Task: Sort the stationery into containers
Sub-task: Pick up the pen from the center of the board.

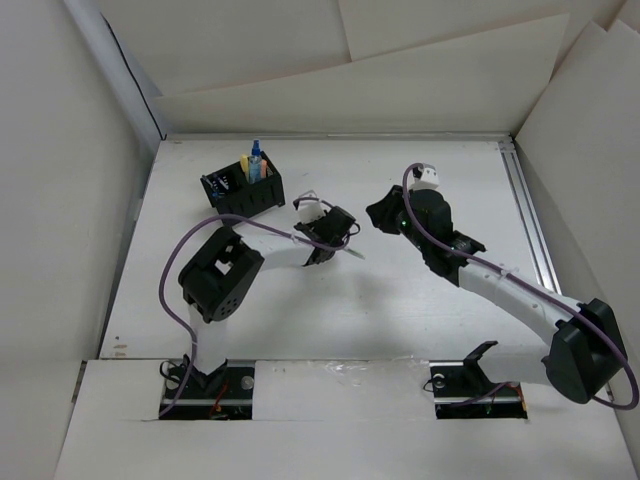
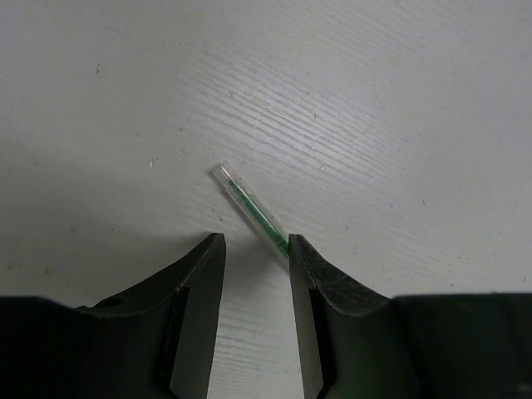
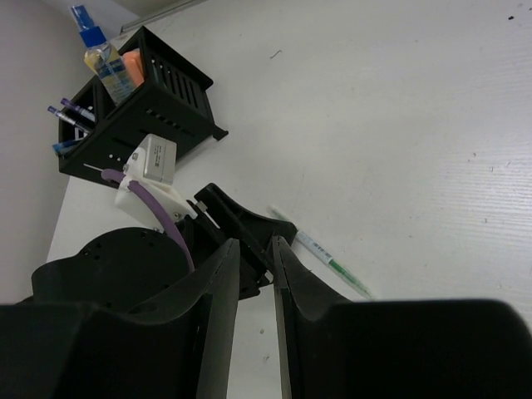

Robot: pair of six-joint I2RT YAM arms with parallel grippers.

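A clear pen with green ink (image 2: 249, 208) lies flat on the white table; it is also seen as the pen (image 3: 328, 262) and the pen (image 1: 352, 253). My left gripper (image 2: 256, 243) is open just above the table, and the pen's near end lies against its right fingertip (image 2: 301, 249), outside the gap. My right gripper (image 3: 256, 245) hovers close by, open a little with nothing between its fingers, looking down on the left gripper (image 3: 233, 218). The black organiser box (image 1: 245, 192) stands at the back left. It holds a blue-capped tube (image 3: 90, 29), an orange item (image 3: 133, 66) and dark pens (image 3: 73, 112).
White panels wall the table on the left and at the back, and a metal rail (image 1: 530, 220) runs along the right side. The two grippers sit close together near the table's middle, right of the box (image 3: 158, 108).
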